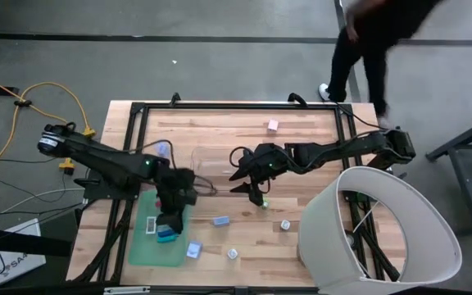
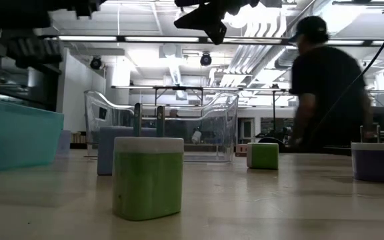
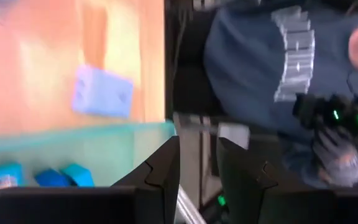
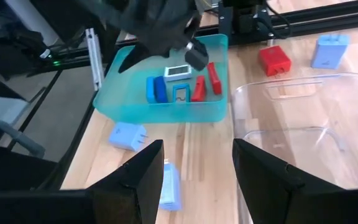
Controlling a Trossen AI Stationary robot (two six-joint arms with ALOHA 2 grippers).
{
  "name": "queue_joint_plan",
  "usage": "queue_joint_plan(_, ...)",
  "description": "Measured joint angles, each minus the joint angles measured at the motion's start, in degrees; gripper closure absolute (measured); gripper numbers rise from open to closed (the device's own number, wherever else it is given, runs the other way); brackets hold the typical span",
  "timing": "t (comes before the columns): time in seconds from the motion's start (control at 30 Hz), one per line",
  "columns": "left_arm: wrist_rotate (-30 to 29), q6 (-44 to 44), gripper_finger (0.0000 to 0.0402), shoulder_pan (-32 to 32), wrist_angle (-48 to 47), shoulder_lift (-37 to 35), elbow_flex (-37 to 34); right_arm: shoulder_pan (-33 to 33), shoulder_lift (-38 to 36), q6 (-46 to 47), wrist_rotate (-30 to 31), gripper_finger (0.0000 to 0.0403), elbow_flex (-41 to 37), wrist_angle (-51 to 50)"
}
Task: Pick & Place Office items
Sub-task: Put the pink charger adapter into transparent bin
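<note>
Clear plastic bin (image 4: pixel 303 124) sits beside teal tray (image 4: pixel 166 106); left gripper (image 3: pixel 197 168) narrowly parted, right gripper (image 4: pixel 197 168) open, both empty.

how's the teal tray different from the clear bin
The teal tray is tinted and see-through only faintly; the clear bin is colourless. The teal tray holds blue, red and white office items standing in a row; the clear bin shows nothing inside in the right wrist view. The teal tray looks larger but shallower than the clear bin. Both are open-topped plastic containers on the wooden table.
</note>
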Motion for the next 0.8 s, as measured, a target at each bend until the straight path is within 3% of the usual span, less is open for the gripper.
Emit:
queue_joint_plan(0.33, -7.06, 3.93, 0.0299, 12.36, -0.02, -7.48, 0.0, -4.92, 0.0, 0.3, 0.04, 0.0224, 0.0, 0.02)
queue_joint_plan(0.8, -7.21, 10.82, 0.0299, 24.23, 0.7, -12.64, 0.0, -9.5, 0.0, -0.93, -0.16, 0.0224, 0.0, 0.02)
